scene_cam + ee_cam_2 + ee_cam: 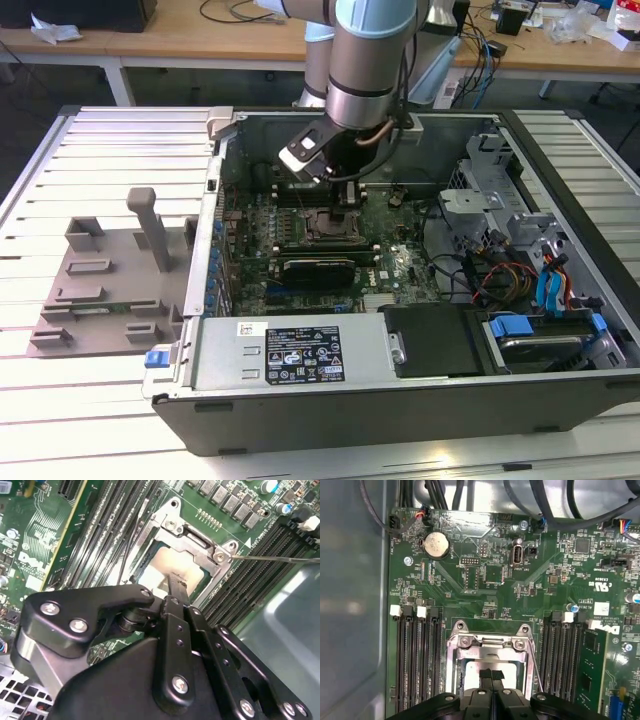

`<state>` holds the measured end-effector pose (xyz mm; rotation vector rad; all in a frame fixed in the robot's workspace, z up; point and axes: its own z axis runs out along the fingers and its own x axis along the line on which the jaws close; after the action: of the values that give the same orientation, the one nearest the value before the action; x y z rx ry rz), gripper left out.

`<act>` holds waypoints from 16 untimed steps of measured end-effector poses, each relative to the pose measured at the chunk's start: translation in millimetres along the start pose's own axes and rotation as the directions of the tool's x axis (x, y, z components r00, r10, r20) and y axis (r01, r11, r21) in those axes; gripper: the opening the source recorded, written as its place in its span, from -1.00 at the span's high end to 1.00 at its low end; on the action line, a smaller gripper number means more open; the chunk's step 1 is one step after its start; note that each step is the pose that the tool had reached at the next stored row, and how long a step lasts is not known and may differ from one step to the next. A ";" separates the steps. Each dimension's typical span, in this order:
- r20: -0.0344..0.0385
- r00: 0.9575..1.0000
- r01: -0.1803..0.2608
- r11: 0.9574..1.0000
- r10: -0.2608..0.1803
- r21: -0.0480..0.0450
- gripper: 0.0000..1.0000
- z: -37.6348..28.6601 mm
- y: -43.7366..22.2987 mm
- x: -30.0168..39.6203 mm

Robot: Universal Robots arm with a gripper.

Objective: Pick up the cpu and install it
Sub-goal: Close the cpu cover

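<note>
The cpu point(162, 565), a silvery-white square plate, lies flat inside the dark metal-framed socket point(195, 537) on the green motherboard. In the first wrist view the cpu point(470, 672) shows pale inside the socket frame point(490, 642). My gripper point(176, 582) stands right over it, its black fingers pressed together with their tips at the plate's top; whether they touch it I cannot tell. The same shut fingers point down at the cpu in the first wrist view, gripper point(492, 674). In the exterior view the gripper point(350, 197) reaches down into the open computer case over the socket point(325, 225).
Memory slots point(417, 655) flank the socket on both sides. A thin socket lever point(280, 558) sticks out sideways. A long grey box with a label point(300, 355) lines the case front, cables point(500, 275) fill the exterior view's right, and a grey fixture point(110, 280) sits outside at its left.
</note>
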<state>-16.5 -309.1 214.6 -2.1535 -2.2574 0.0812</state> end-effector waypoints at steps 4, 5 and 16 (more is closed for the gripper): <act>0.000 1.000 0.000 1.000 0.000 0.000 0.79 -4.6 -0.2 -0.1; 0.000 1.000 0.000 1.000 0.000 0.000 0.79 -5.5 -0.3 -0.1; 0.000 1.000 0.000 1.000 0.000 0.000 0.79 -13.3 -0.7 -0.3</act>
<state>-16.5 -309.1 227.9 -2.1535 -2.2575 0.0813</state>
